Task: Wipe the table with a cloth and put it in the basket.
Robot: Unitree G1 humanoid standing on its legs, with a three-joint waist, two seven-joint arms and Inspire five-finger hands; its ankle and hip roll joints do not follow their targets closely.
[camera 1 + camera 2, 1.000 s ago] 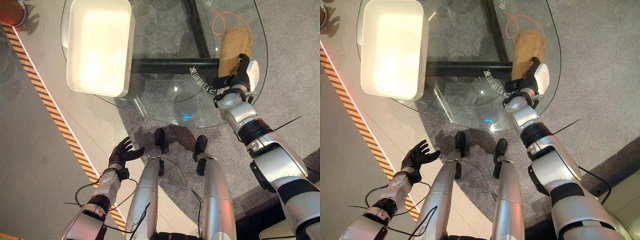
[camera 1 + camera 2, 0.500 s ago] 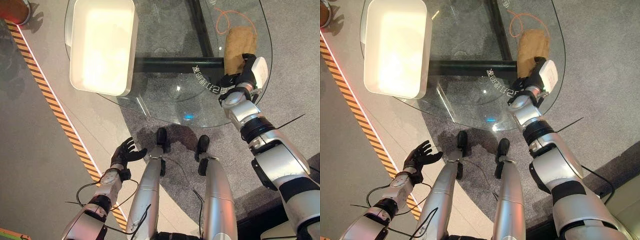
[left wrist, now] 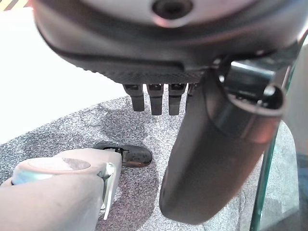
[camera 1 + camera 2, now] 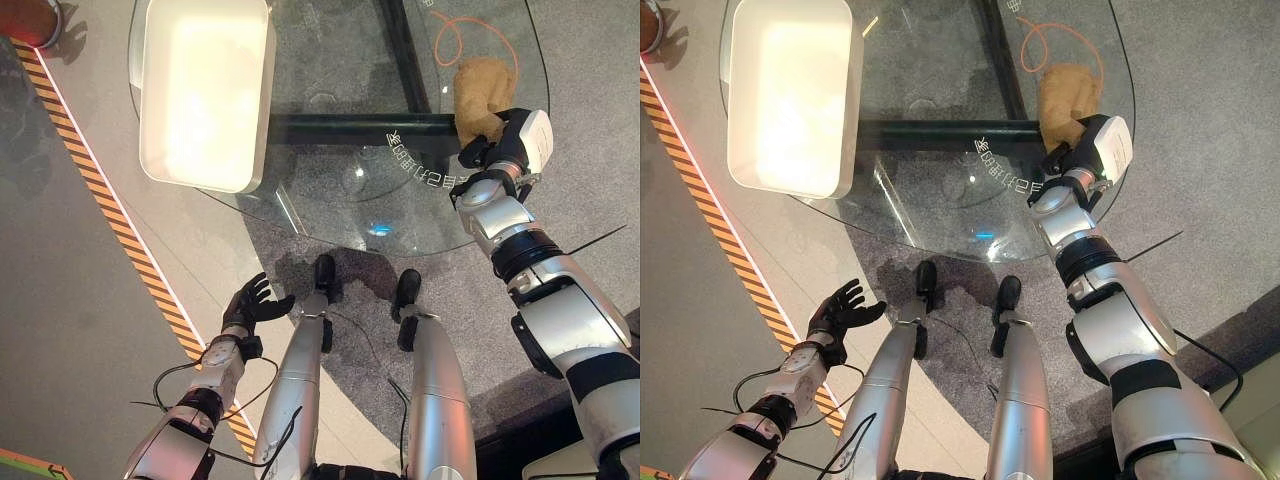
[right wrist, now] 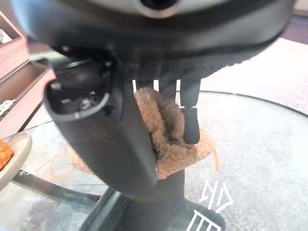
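Right wrist view: we find the right robot hand (image 5: 144,139) closed on the tan, fleecy wiping cloth (image 5: 166,132), with the fingers curled over its bunched top and the thumb pressing in from the side. The cloth rests on the round glass worktop (image 4: 340,190), near its right edge, as both eye views confirm. It lies directly ahead of the right robot hand, on the side away from the robot. It is gathered into a lump, so we can assign it no clear long axis.

The white rectangular plastic basket (image 4: 205,90) stands on the far left part of the worktop, well apart from the cloth. We judge that the cloth must travel leftward across the glass to reach it.

The left robot hand (image 4: 250,303) hangs low beside the body, clear of the worktop, fingers relaxed and spread, holding nothing. The right arm is plainly the nearer to the cloth. An orange cord loop (image 4: 450,40) lies just beyond the cloth.
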